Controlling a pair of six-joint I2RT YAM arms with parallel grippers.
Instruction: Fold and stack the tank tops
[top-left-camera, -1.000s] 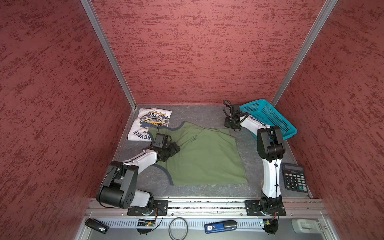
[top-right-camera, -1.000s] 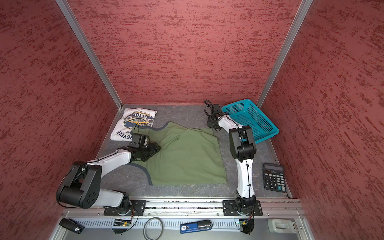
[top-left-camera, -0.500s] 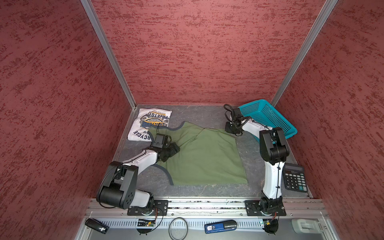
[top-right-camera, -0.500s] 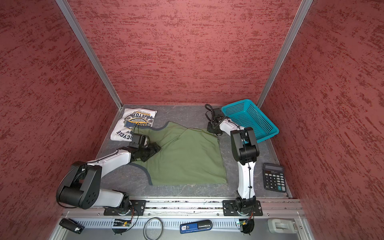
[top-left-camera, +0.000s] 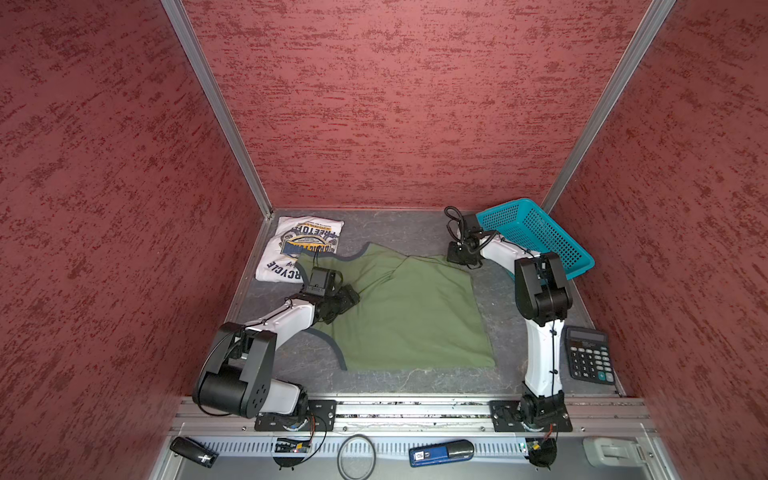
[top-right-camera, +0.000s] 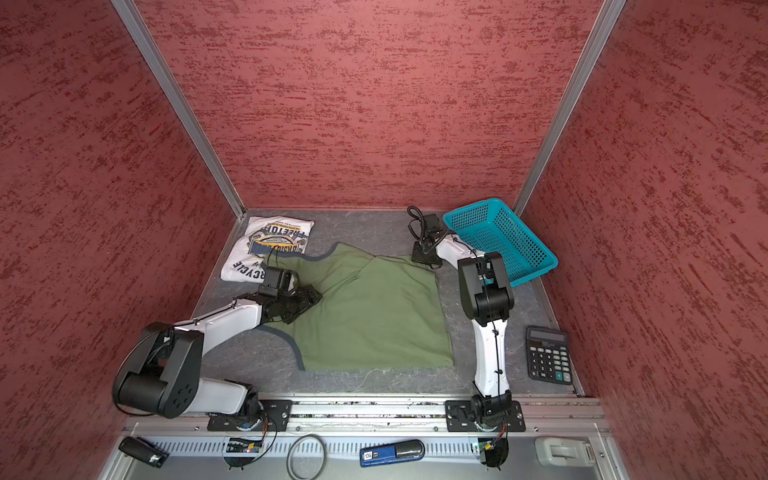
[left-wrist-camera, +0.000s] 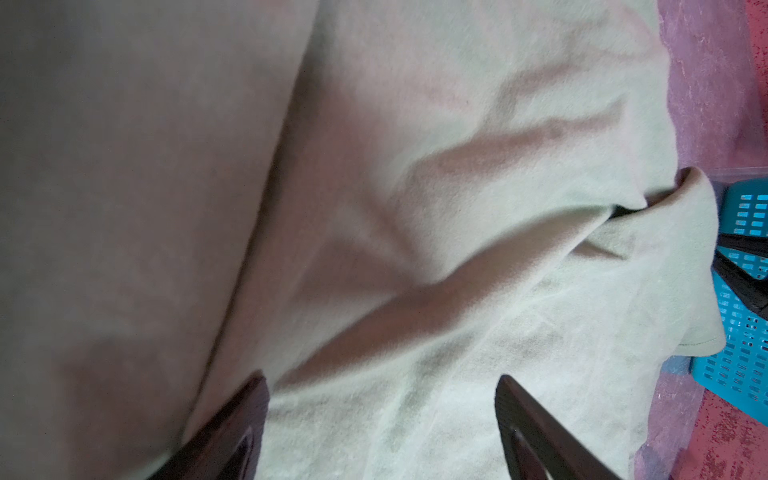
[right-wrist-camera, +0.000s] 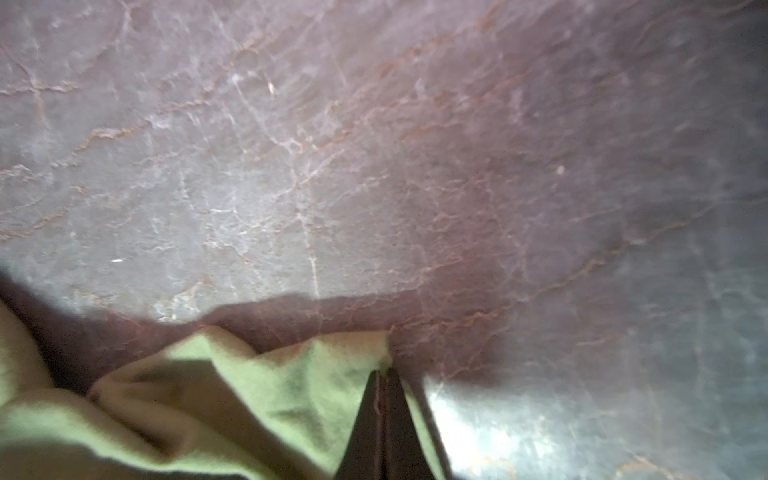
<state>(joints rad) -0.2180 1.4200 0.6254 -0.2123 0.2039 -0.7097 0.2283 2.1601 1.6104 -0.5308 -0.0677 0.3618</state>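
olive green tank top (top-left-camera: 411, 316), teal basket (top-left-camera: 540, 237)

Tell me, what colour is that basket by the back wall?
Teal, with a mesh of small holes. The basket shows best in a top view.

The left arm (top-left-camera: 291, 318) and right arm (top-left-camera: 540, 357) have white link shells, black joint housings, thin black cables and black screwed base plates (top-left-camera: 324, 415). The left claw (left-wrist-camera: 380, 415) and right claw (right-wrist-camera: 382, 376) have dark tapered fingers (left-wrist-camera: 232, 432).
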